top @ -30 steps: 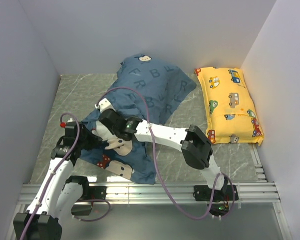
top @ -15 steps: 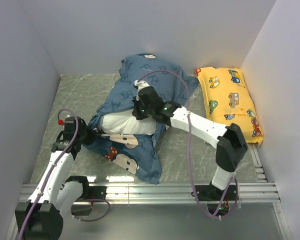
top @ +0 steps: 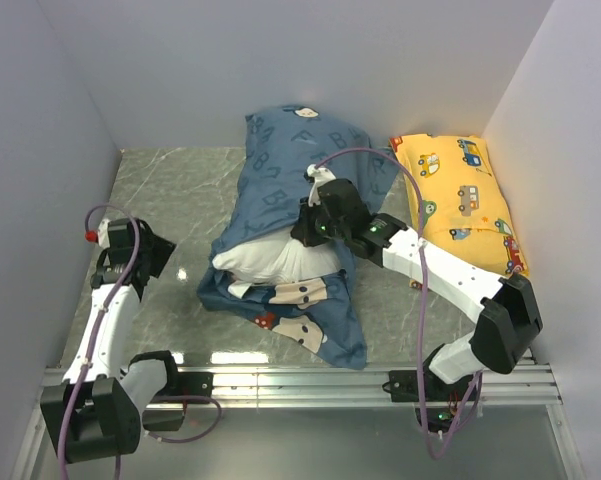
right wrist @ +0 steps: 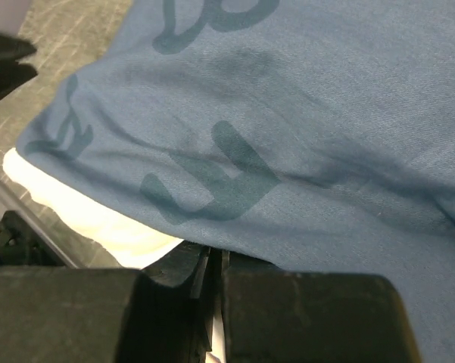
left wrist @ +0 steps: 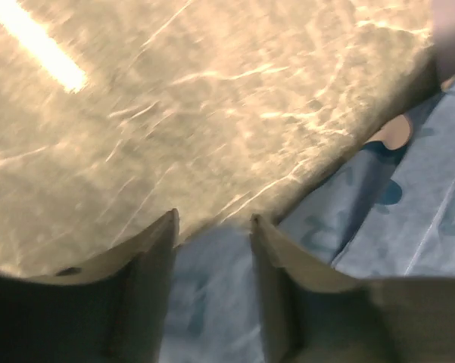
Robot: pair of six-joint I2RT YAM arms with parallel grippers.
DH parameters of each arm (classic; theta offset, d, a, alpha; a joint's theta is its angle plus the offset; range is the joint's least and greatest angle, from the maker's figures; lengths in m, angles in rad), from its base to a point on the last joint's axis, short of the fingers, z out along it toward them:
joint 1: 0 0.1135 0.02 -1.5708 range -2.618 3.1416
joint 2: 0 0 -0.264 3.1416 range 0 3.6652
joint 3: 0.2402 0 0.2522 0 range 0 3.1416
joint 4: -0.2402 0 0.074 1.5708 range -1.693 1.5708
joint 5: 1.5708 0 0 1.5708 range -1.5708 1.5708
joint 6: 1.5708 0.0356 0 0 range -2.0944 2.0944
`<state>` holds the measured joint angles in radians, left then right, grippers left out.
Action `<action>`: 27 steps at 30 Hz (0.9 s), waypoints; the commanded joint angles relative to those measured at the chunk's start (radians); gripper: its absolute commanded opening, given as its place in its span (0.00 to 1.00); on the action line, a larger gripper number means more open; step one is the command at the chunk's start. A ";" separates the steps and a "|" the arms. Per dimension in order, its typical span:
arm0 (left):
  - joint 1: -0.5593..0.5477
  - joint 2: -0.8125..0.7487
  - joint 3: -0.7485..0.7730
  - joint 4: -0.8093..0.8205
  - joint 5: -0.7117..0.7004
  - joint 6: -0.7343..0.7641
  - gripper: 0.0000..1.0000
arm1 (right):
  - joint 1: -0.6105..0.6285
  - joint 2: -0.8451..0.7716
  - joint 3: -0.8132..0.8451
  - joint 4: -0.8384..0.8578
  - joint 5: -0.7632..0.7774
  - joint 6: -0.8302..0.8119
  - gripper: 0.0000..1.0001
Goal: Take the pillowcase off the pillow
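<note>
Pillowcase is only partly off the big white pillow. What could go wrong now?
1. Only the right gripper pinches the white pillow. The left gripper is open, off to the side, holding nothing. With nothing pinning the pillowcase, a pull may just drag it along.
2. The right arm reaches close beside the yellow pillow, so a wide swing might bump it.
</note>
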<state>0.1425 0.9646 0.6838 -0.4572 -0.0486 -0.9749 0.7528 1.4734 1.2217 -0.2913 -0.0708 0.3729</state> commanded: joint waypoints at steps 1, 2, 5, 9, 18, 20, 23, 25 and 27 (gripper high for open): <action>0.003 0.016 0.043 0.112 0.038 0.039 0.59 | -0.012 -0.059 0.004 0.106 -0.061 -0.003 0.00; 0.003 0.011 0.036 0.130 0.074 0.041 0.63 | -0.012 -0.059 0.018 0.109 -0.075 0.001 0.00; 0.003 -0.035 0.037 0.158 0.124 0.059 0.68 | -0.012 -0.033 0.074 0.093 -0.107 0.021 0.00; -0.009 -0.137 0.082 0.083 0.200 0.116 0.68 | -0.012 0.028 0.157 0.086 -0.162 0.046 0.00; -0.248 -0.300 0.140 -0.089 0.161 0.131 0.89 | -0.007 0.226 0.412 0.142 -0.233 0.156 0.00; -0.329 -0.306 0.135 -0.094 0.106 0.099 0.90 | -0.001 0.261 0.446 0.156 -0.239 0.172 0.00; -0.404 -0.288 0.099 -0.072 0.069 0.061 0.93 | 0.009 0.280 0.463 0.182 -0.235 0.199 0.00; -0.451 -0.273 0.076 -0.022 0.050 0.038 0.96 | 0.023 0.284 0.472 0.195 -0.231 0.199 0.00; -0.500 -0.232 0.072 -0.005 0.052 0.004 0.98 | 0.043 0.292 0.504 0.167 -0.192 0.170 0.00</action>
<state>-0.2966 0.6876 0.7631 -0.5091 0.0437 -0.9115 0.7776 1.7771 1.6123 -0.2539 -0.3065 0.5365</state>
